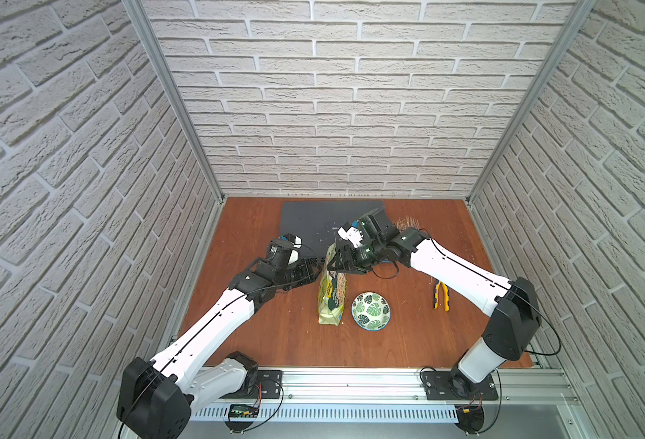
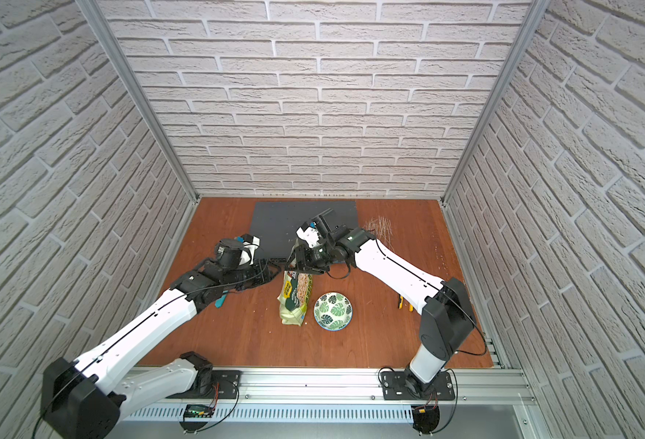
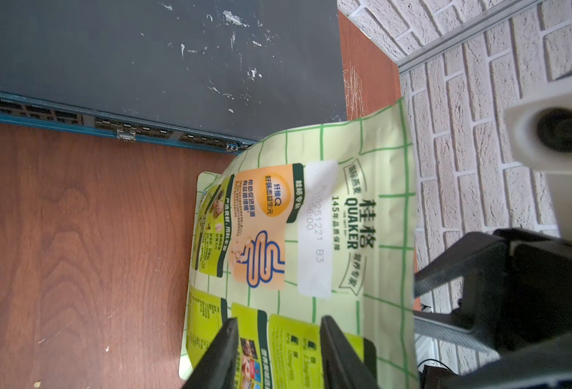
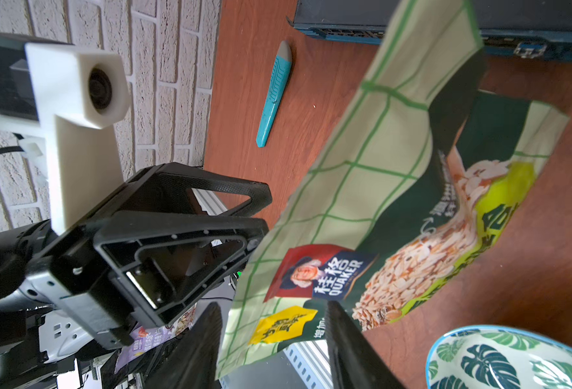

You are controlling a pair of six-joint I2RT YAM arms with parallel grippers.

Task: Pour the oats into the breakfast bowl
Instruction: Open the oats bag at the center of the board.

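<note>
A teal cutter [image 2: 220, 300] lies on the table [image 1: 275, 342] at the left, partly under the left arm. The left hand [image 1: 316, 269] reaches sideways to the top of the oat pouch [image 1: 332, 296]. Its fingers [image 3: 224, 350] are spread, with the pouch's printed back showing across the gap, and it grasps nothing that I can see. The pouch stands upright mid-table, with a flat dark box [image 1: 313, 220] behind it by the back wall. Oats [image 4: 412, 269] are pictured on its front. The right hand [image 1: 335, 262] meets the pouch top from the other side, likewise spread and released. Just right of the pouch sits the leaf-patterned bowl [image 1: 371, 311]. Well to the right lie yellow-handled pliers [image 1: 441, 296].
</note>
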